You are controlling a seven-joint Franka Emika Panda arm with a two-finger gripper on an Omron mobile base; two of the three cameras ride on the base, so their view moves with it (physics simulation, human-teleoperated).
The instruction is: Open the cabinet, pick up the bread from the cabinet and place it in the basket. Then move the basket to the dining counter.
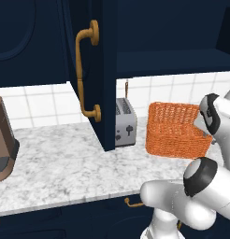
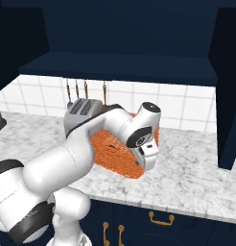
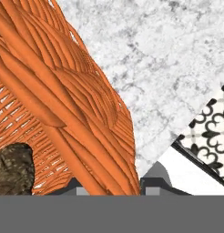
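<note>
Bread (image 3: 12, 168) lay inside the orange basket (image 1: 175, 130) on the marble worktop (image 1: 65, 163) — the cabinet (image 1: 105, 70) door stood open. The gripper (image 3: 111, 184) straddled the basket's near wall, fingers narrowed onto the weave, likely for carrying it to the dining counter.

Two base cams sit behind the arm, left and right, both looking fwd and down at the desk (image 1: 65, 163); they share the basket (image 1: 175, 130) and toaster (image 1: 125, 122). Hand cam is very close (tilted), looking down the basket's wall onto marble.
</note>
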